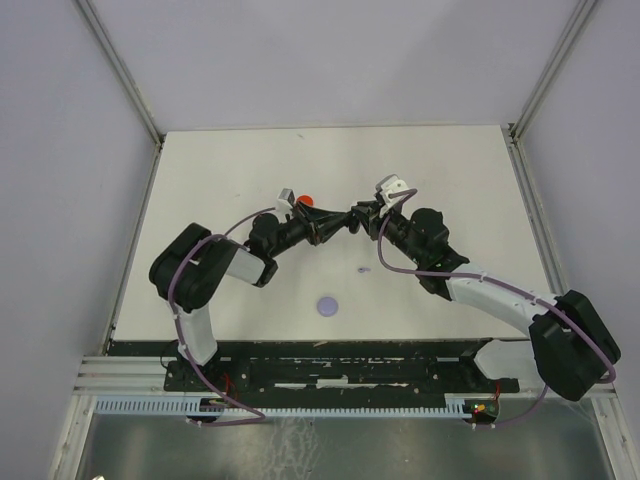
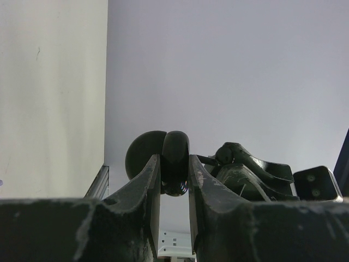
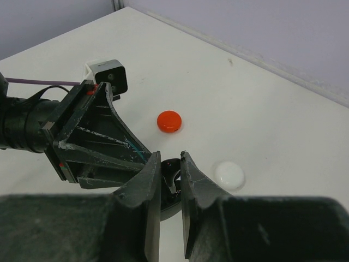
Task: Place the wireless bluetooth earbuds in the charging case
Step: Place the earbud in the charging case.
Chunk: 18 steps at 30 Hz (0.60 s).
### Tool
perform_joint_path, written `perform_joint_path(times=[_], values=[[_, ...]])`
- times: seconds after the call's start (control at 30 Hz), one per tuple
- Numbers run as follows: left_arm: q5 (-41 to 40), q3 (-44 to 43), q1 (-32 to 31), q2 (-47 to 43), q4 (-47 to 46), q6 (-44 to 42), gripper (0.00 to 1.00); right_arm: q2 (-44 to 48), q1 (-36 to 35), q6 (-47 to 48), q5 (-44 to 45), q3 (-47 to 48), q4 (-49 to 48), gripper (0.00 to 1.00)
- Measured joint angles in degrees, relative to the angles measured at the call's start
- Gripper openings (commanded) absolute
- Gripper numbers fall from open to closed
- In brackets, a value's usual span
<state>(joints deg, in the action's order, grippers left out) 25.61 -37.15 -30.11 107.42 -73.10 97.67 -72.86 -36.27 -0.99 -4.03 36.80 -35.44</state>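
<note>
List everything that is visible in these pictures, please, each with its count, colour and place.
red disc: one, red, on the table beyond the two grippers.
white disc: one, white, on the table near the red disc.
lavender disc: one, lavender, on the table nearer the arm bases.
small piece: one, lavender, on the table; too small to identify.
round case: one, black, between the left gripper's fingers.
table: one, white.
left gripper: one, black, shut on the round case.
right gripper: one, black, meeting the left gripper; shut on the round case too.
</note>
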Motion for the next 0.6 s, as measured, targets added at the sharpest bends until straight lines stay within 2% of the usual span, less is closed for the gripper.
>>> perform_joint_path(times=[0.6], values=[[0.24,-0.74,-0.26,-1.95,0.81,0.0,0.03,-1.27,0.0,0.07,0.0,-0.2,-0.15,0.01]])
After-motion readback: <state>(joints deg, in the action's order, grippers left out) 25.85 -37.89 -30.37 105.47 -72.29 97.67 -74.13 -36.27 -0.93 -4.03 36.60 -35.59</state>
